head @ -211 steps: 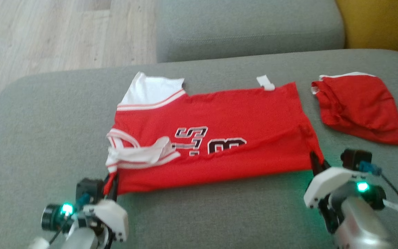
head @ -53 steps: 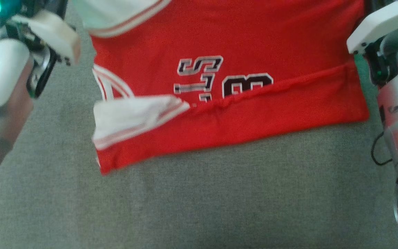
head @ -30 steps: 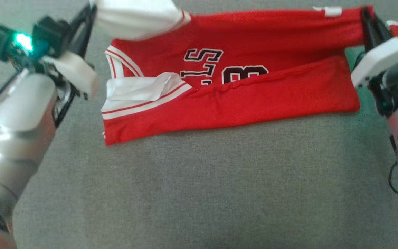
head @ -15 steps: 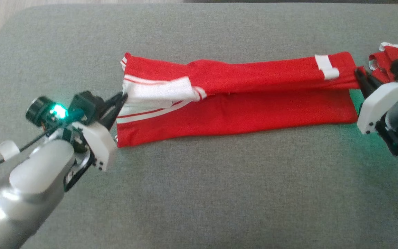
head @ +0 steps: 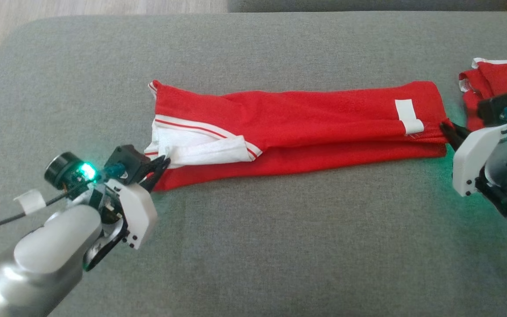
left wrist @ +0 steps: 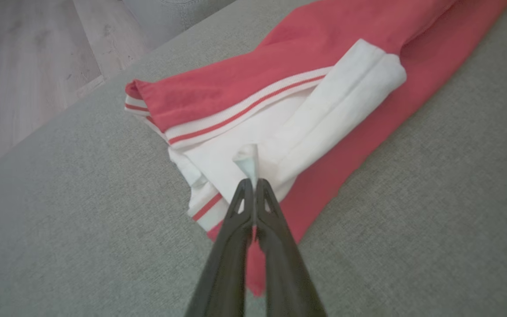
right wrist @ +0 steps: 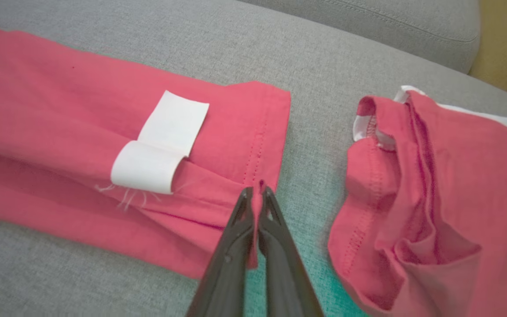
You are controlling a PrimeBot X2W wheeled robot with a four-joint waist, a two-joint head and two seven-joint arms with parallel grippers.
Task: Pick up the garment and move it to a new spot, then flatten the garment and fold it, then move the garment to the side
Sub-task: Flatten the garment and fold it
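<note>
The red jersey (head: 306, 127) lies folded in a long band on the grey sofa cushion (head: 280, 246), left gripper (left wrist: 253, 187) clenched on its white sleeve (left wrist: 324, 110), right gripper (right wrist: 259, 196) pinching its hem corner (right wrist: 262, 169).

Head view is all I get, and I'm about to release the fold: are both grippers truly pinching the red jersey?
Observer: Left wrist view: the left gripper is shut on a white tuft of the red jersey's sleeve.
Operator: And the right one?
Observer: Right wrist view: the right gripper is shut on a red hem corner.
Operator: That white label near it?
Observer: It wraps over the folded edge, loose threads hanging beneath, apart from the gripper.
</note>
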